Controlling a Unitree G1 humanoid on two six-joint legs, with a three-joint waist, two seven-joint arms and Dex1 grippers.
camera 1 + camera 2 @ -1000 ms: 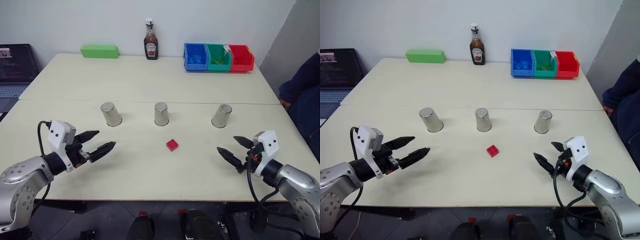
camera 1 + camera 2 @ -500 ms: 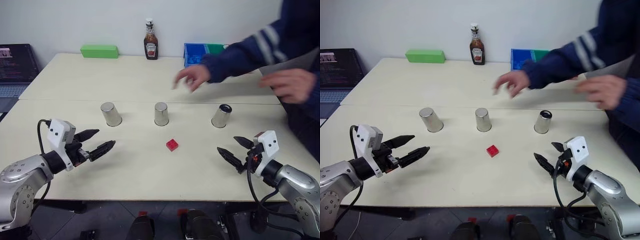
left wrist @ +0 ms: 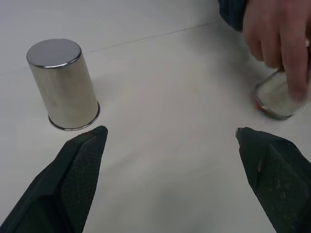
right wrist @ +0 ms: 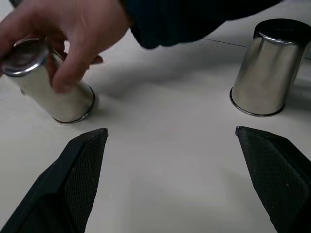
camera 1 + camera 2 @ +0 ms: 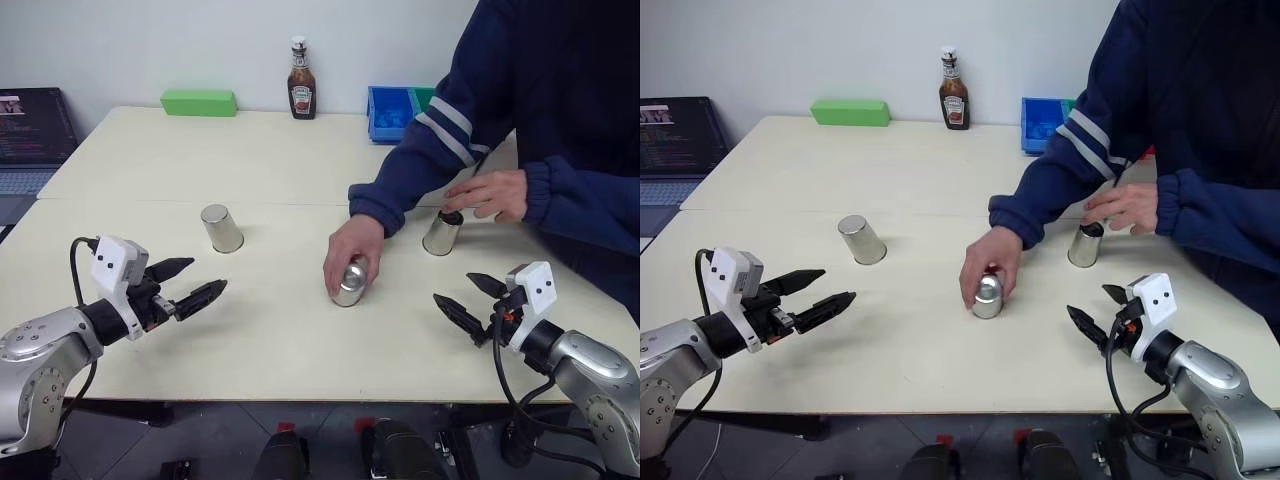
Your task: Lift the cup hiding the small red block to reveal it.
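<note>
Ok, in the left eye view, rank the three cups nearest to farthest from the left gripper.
1. Left cup, just ahead of the left gripper.
2. Middle cup, tilted under the person's hand.
3. Right cup, far side.

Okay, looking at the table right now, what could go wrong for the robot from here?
1. A person's hand is on the tilted middle cup, and their other hand is by the right cup; reaching in now risks hitting them.
2. All three cups, including the left cup, look identical, so a shuffle could leave the robot lifting the wrong one.
</note>
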